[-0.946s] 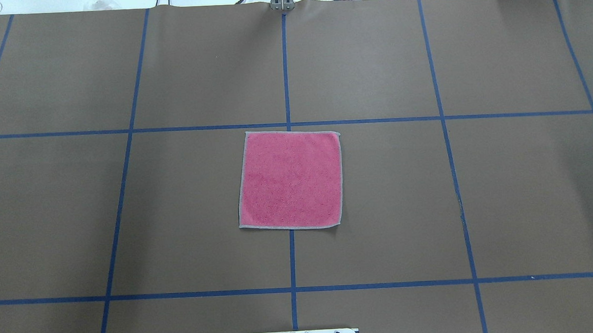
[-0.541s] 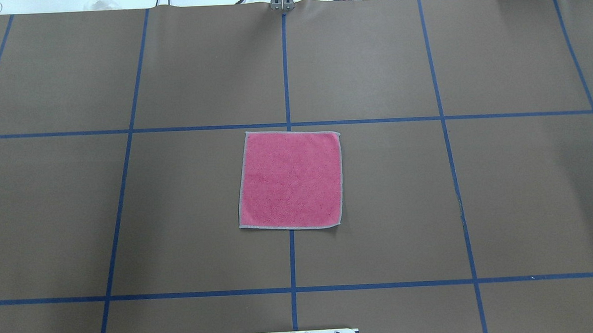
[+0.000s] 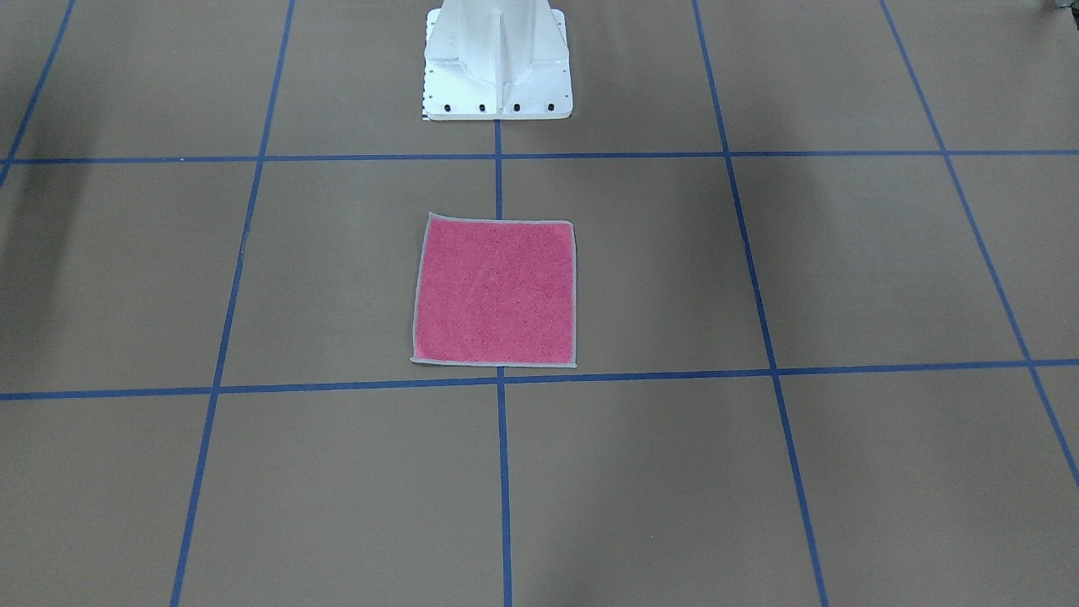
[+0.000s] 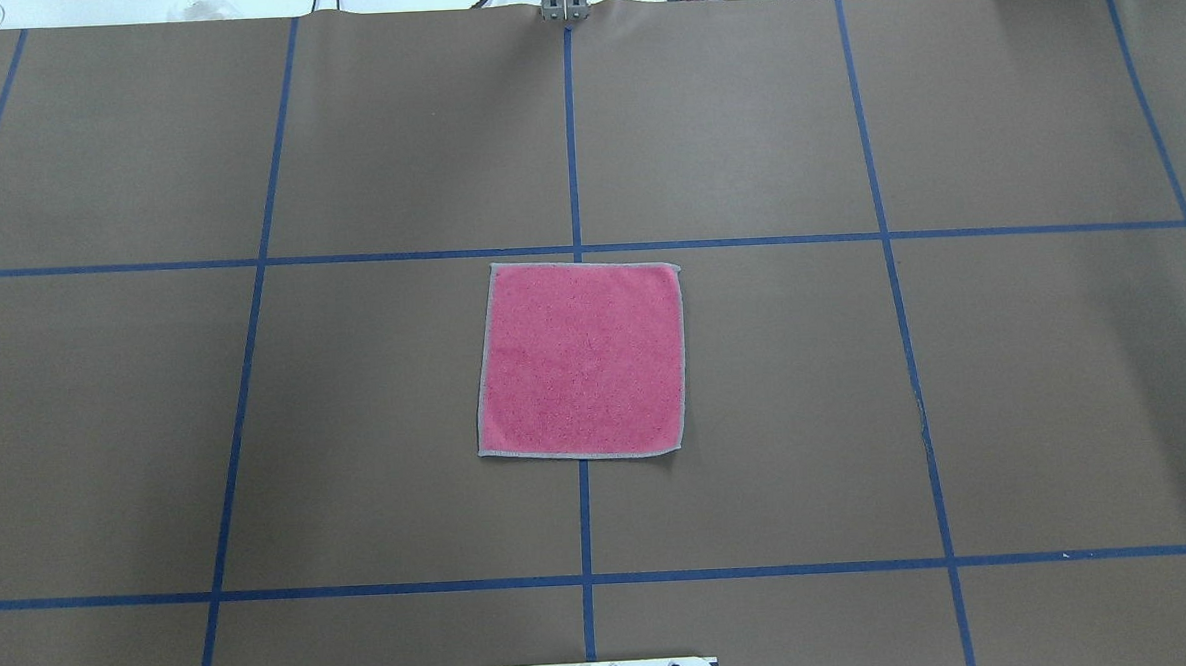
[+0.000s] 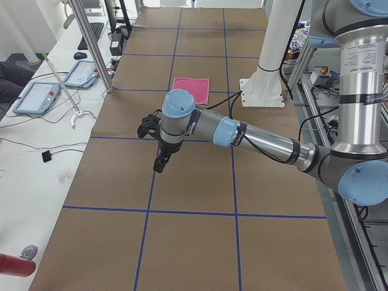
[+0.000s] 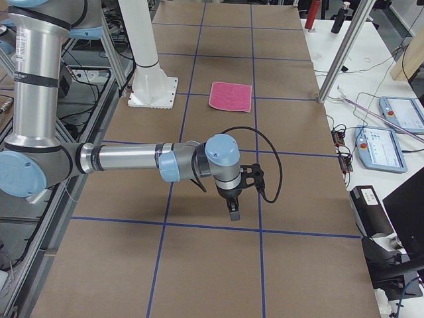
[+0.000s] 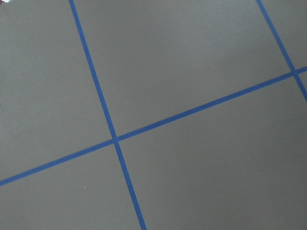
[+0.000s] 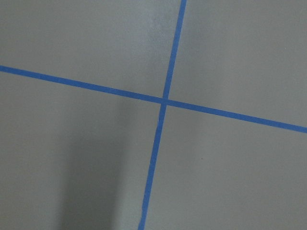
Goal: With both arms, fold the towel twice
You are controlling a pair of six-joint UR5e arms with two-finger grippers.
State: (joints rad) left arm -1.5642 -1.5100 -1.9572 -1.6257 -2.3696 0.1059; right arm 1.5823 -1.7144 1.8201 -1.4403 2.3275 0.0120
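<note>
The towel (image 4: 581,360) lies flat and unfolded with its pink face up, in the middle of the brown table, its light grey edge showing all round (image 3: 495,292). Neither arm reaches into the overhead or front-facing view. In the exterior left view my left gripper (image 5: 159,165) hangs over the table far from the towel (image 5: 191,89), pointing down. In the exterior right view my right gripper (image 6: 234,212) hangs the same way, well away from the towel (image 6: 231,96). I cannot tell whether either gripper is open or shut. Both wrist views show only brown surface and blue tape lines.
The white pedestal (image 3: 497,59) stands just behind the towel on the robot's side. Blue tape lines (image 4: 570,134) divide the table into a grid. Benches with tablets (image 5: 36,97) and cables run along the far edge, and metal posts (image 6: 344,53) stand there.
</note>
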